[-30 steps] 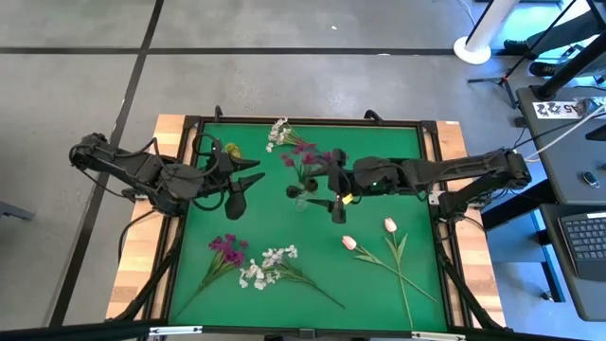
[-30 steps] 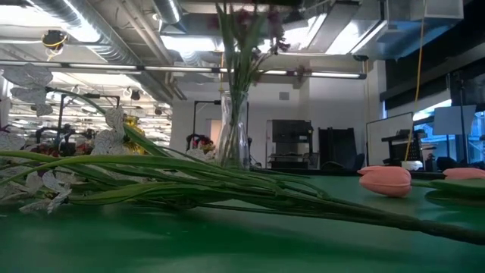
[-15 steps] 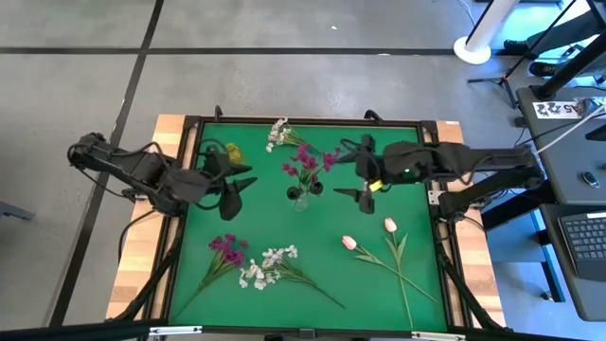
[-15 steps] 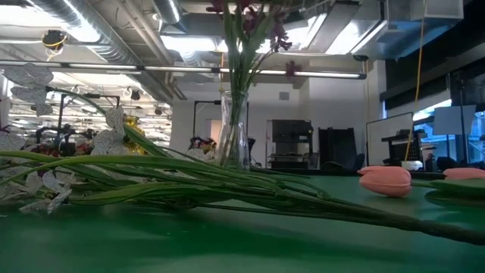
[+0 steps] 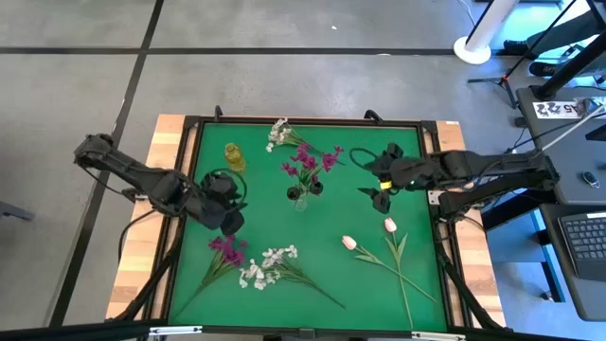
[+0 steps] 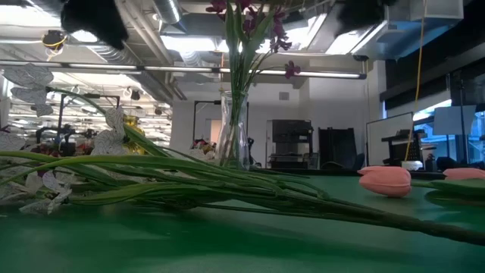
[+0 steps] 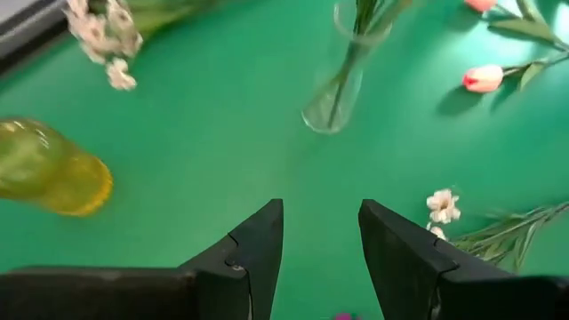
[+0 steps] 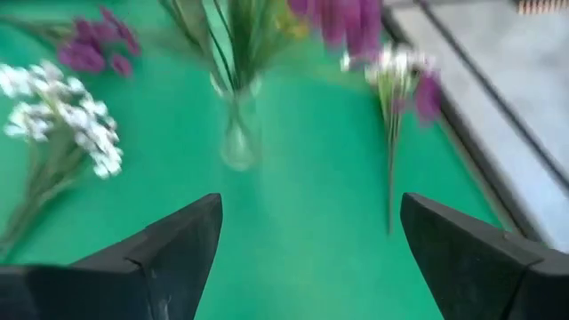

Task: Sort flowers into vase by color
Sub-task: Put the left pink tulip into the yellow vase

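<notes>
A clear glass vase [image 5: 300, 197] stands mid-table with magenta sprays [image 5: 308, 161] in it, stems down in the glass. It also shows in the low view as the vase [image 6: 233, 140]. More magenta flowers [image 5: 225, 248] and white clusters [image 5: 270, 265] lie near the front edge, and another white cluster [image 5: 277, 133] lies at the far edge. Two pink tulips [image 5: 389, 225] lie right of centre. My left gripper [image 5: 230, 216] hangs open just beyond the lying magenta flowers; in its wrist view the left gripper [image 7: 320, 240] holds nothing. My right gripper [image 5: 375, 191] [image 8: 307, 249] is wide open, right of the vase.
A yellow vase [image 5: 234, 156] stands at the far left of the mat, seen as the yellow vase [image 7: 49, 169] in the left wrist view. A dark raised frame [image 5: 189, 121] rims the green mat. Bare mat lies between the clear vase and the tulips.
My right gripper has drawn back from the clear vase toward the table's right edge, leaving the magenta sprays standing in it. My left gripper has moved toward the near edge, closer to the lying magenta flowers, and has tipped to point downward.
</notes>
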Action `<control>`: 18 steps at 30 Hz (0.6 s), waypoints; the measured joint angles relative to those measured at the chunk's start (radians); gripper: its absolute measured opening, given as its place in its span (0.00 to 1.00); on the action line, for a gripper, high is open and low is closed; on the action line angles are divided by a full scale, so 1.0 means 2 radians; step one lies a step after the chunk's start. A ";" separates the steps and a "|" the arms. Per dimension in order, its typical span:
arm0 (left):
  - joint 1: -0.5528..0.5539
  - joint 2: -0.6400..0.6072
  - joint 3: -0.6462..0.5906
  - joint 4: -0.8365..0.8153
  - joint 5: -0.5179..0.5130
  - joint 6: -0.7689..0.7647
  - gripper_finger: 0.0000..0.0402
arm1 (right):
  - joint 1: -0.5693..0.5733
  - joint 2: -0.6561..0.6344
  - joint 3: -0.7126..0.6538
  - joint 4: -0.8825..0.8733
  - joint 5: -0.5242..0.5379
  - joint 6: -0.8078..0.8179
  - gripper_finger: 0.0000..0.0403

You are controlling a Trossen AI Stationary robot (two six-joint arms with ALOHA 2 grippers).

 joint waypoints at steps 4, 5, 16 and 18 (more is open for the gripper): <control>-0.021 -0.010 -0.075 0.078 0.000 -0.027 0.36 | 0.000 -0.027 -0.082 0.028 -0.023 0.050 0.85; -0.026 -0.011 -0.092 0.101 0.003 -0.033 0.36 | 0.000 -0.033 -0.101 0.032 -0.032 0.062 0.85; -0.046 -0.015 -0.162 0.226 -0.033 -0.048 0.36 | 0.137 -0.026 -0.191 0.069 -0.050 0.200 0.85; -0.046 -0.015 -0.162 0.228 -0.048 -0.048 0.36 | 0.173 -0.015 -0.191 0.082 -0.035 0.219 0.85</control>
